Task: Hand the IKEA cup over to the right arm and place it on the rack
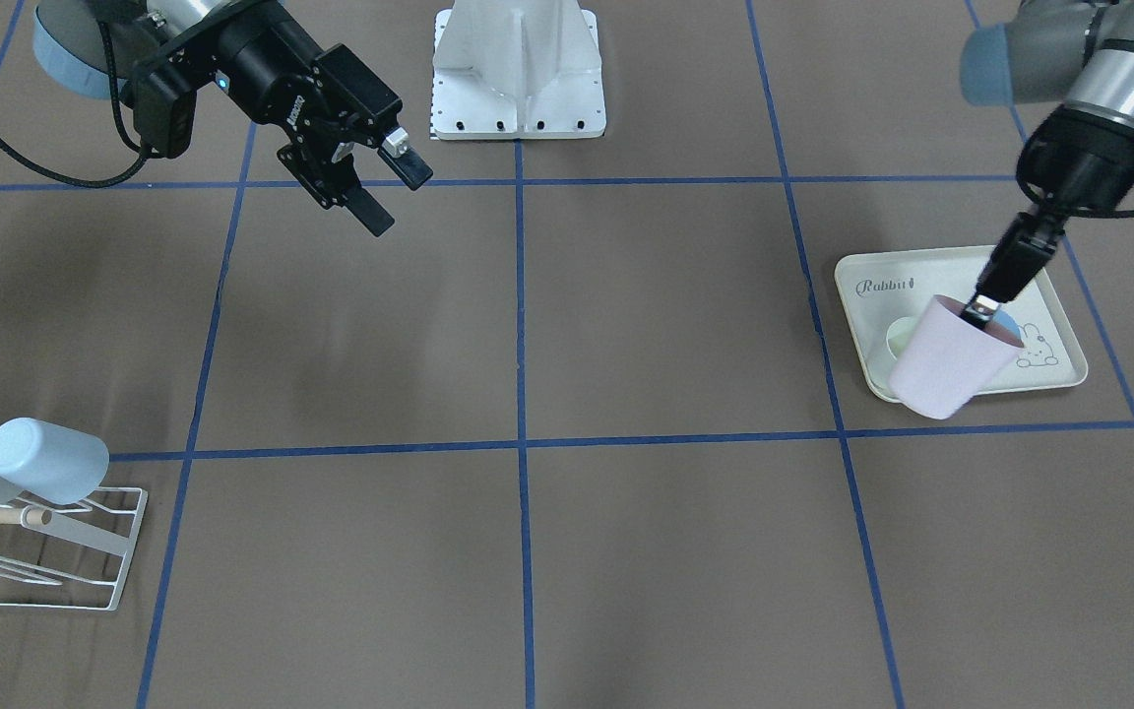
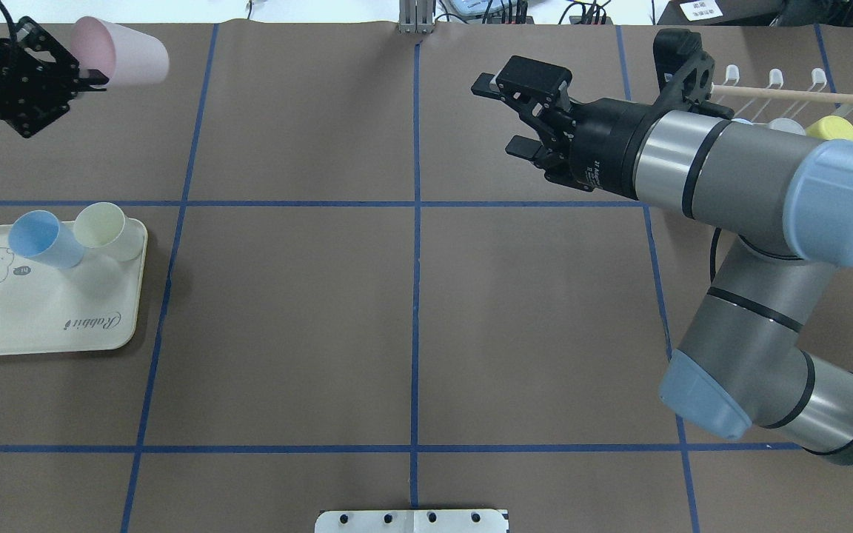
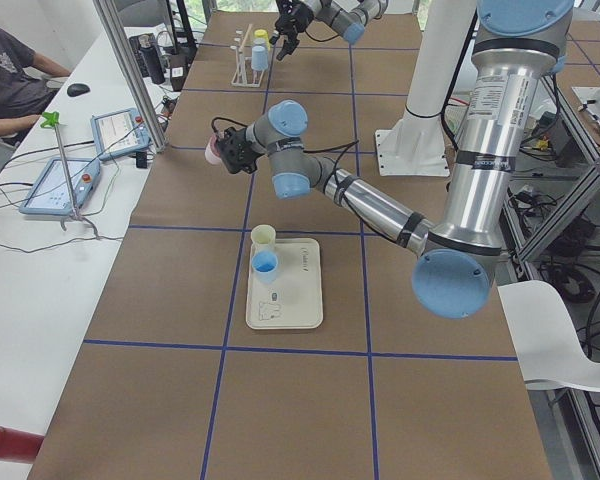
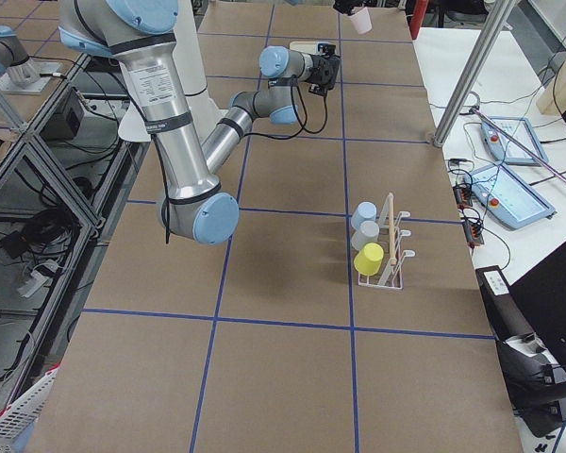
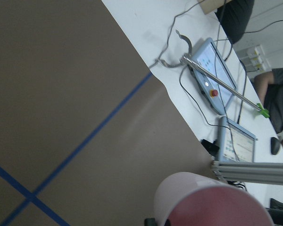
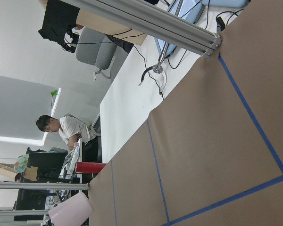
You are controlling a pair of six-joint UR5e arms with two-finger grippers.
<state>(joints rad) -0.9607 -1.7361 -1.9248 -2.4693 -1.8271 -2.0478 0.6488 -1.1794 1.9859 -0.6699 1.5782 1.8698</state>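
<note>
Overhead view of a brown paper-covered surface [image 2: 286, 311] marked with blue tape lines, with two robot arms. At far left, the left gripper [image 2: 89, 78] reaches in from the edge, its fingers pinched on the rim of the pink IKEA cup [image 2: 123, 53]. The front-facing view shows one finger inside the mouth and one outside. The cup is held in the air on its side, clear of the surface, with its closed base pointing toward the middle. This grip seems meant to leave the cup's body free for the other arm to take. Below it sits a cream rabbit-print tray [image 2: 49, 333], which holds a blue cup [image 2: 45, 238] and a pale yellow cup [image 2: 104, 231], both upright and touching, likely waiting their turn. The middle of the surface separates the arms. Right of centre, the right gripper [image 2: 502, 115] hovers with its fingers spread wide and holding nothing. It is turned toward the left arm but is well apart from the pink cup, so the handover is not yet made. At far right, partly hidden behind the right arm, stands the rack [image 2: 774, 74], white wire with a wooden rod [image 2: 789, 92] through it. A yellow cup [image 2: 832, 129] already hangs upside down on a prong, presumably to drain.
</note>
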